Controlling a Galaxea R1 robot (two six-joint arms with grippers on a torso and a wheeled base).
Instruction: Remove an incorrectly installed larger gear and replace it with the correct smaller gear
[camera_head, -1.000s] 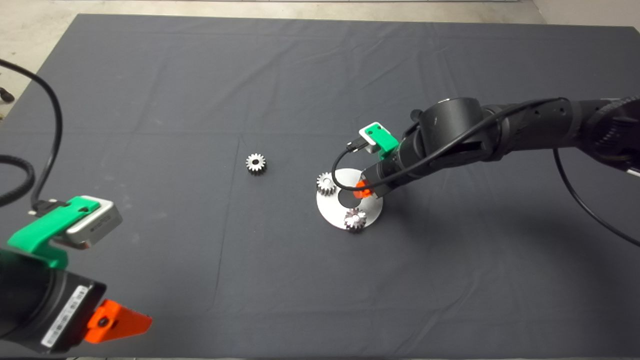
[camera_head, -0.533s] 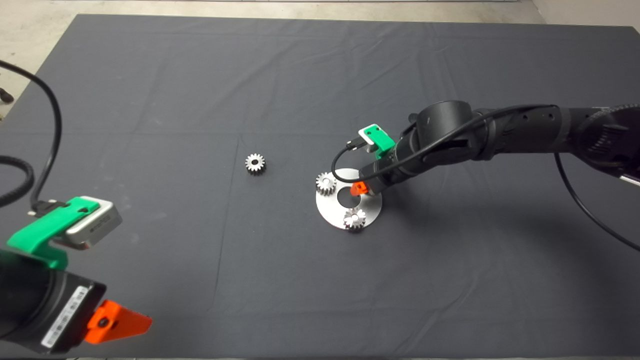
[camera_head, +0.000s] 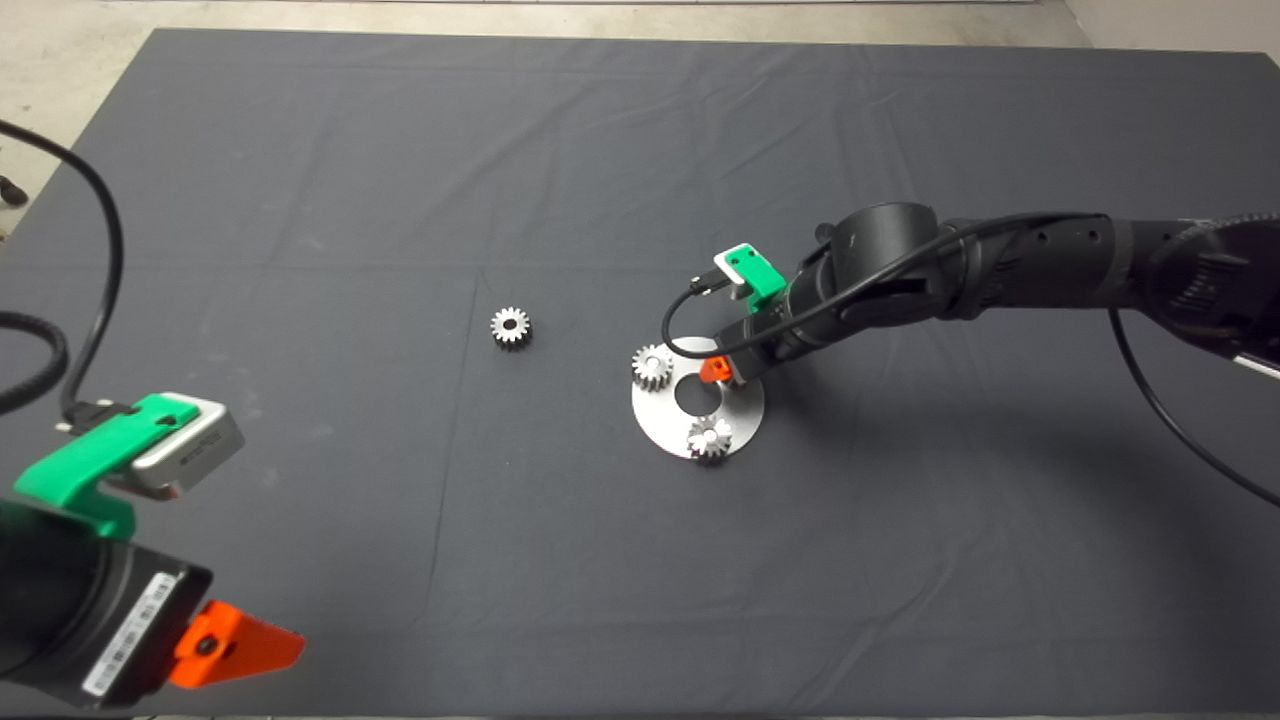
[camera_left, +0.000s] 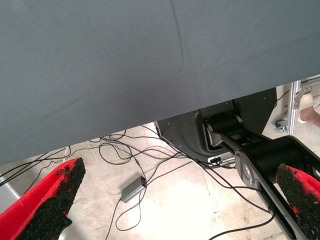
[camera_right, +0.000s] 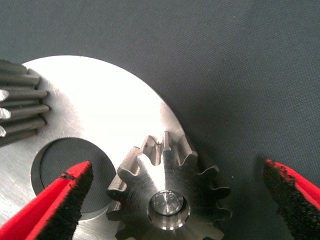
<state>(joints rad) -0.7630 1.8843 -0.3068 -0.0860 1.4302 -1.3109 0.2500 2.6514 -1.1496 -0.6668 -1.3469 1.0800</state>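
1. Change: the right gripper (camera_head: 715, 370) has edged slightly toward the far rim of the disc (camera_head: 745, 415). The gears and the left gripper (camera_left: 182, 172) lie as before.
2. Right gripper: over the disc, open wide. It straddles a seated spur gear (camera_right: 167, 200) without touching it. This gear is the larger gear, on a pin.
3. Left gripper: parked at the near left edge of the mat (camera_head: 300, 200), open wide, empty.
4. Larger gear (camera_right: 17, 102): on the disc, the one at its far right rim. Shiny steel, with straight teeth. Untouched.
5. Smaller gear (camera_head: 511, 326): loose on the mat, lying flat, well left of the disc. Bright, with short straight teeth and a round bore.
6. Progress: nothing done yet, judging by the layout. Left to do: lift off the larger gear, fetch the smaller gear and seat it on the freed pin.
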